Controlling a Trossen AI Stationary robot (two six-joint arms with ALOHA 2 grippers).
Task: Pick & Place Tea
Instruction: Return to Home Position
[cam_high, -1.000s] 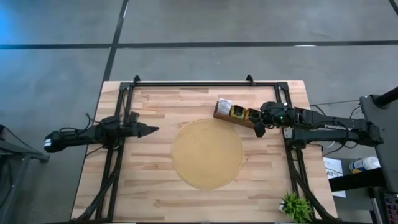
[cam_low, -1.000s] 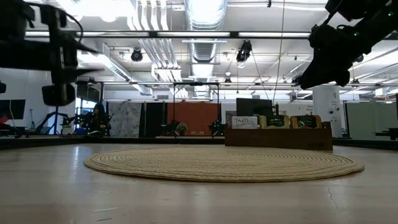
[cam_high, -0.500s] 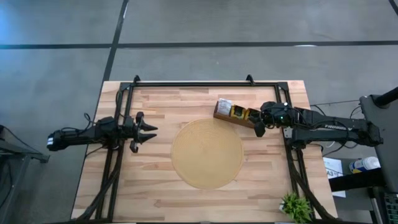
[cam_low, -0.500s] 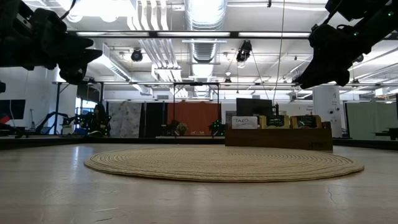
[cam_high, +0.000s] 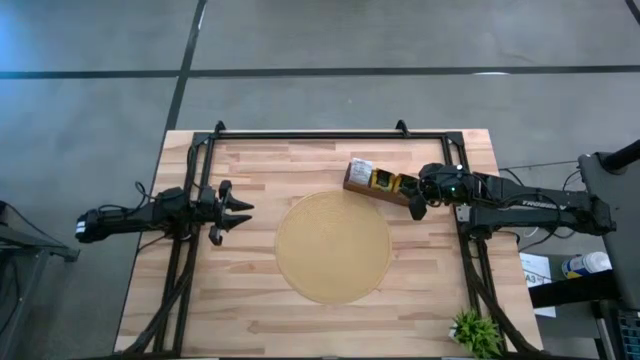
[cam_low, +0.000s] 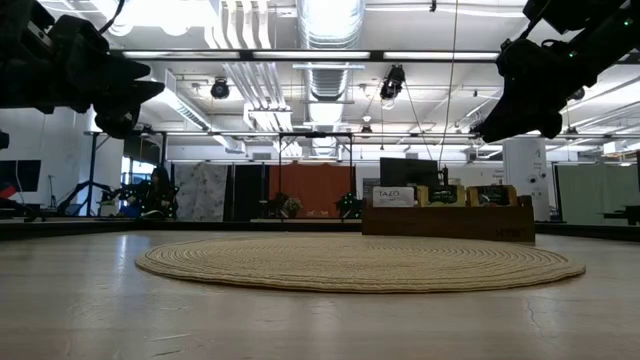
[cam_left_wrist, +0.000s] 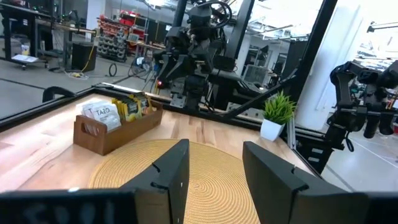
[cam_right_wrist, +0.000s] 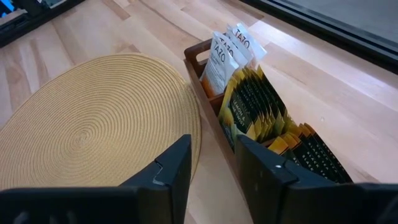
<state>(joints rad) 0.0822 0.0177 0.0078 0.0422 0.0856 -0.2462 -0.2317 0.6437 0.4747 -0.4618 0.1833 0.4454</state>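
The tea sachets stand upright in a long brown wooden box at the far right of the round tan mat. In the right wrist view they are white, yellow with dark green and orange. My right gripper hangs open above the box's right end, slanting down, with nothing between its fingers. My left gripper stands open and level at the table's left, clear of the mat, pointing across it to the table's right side.
A black frame runs along the far edge and down both sides of the table. A small potted plant stands at the near right corner. Bare wood lies around the mat.
My left gripper has rolled about its own pointing line while staying in place; its two fingers, seen edge-on before, now show side by side from above. My right gripper and the box have kept still.
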